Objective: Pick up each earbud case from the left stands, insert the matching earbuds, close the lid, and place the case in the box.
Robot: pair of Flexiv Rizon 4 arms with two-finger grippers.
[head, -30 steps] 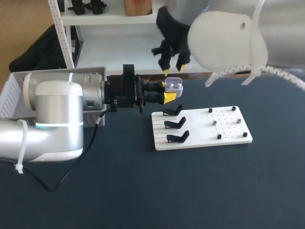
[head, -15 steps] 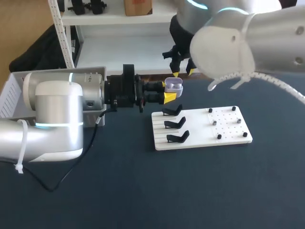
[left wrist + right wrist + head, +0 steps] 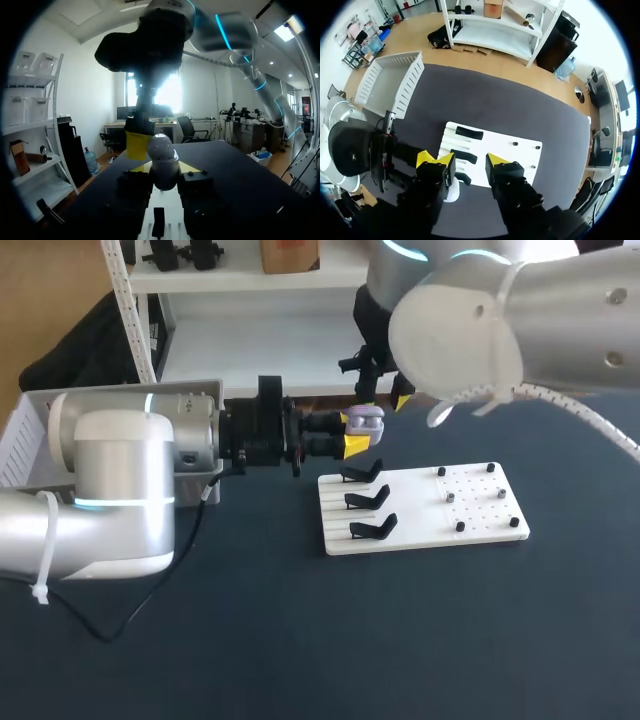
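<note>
My left gripper (image 3: 352, 431) is holding the small pale lavender earbud case (image 3: 364, 420) sideways in the air, fingers clamped on its lower half from both sides, just past the far edge of the white flat board (image 3: 480, 502). The lid is looking only partly closed to me, so it isn't latched yet.

My right gripper (image 3: 382, 398) is hanging right over the case with its fingers spread and nothing in them. In the left wrist view one yellow fingertip (image 3: 137, 145) is sitting against the side of the lid.

What I'm worrying about:
- That finger is pushing off-centre, so it could be twisting the case in the left grip or popping it out. If that happens, it's dropping onto the board among the black curved stands (image 3: 365, 499).
- If the lid isn't clicked shut first, it could be swinging open on the way over and spilling the earbuds.
- The two grippers are crowding each other, so any sideways move before the right one lifts is risking a knock.

Room-wise, the white slatted plastic box (image 3: 25, 430) is sitting way off by the left arm's base, half hidden behind it, so its rim is the edge to watch. The dark blue table (image 3: 300, 640) near me is offering lots of open swing space.
</note>
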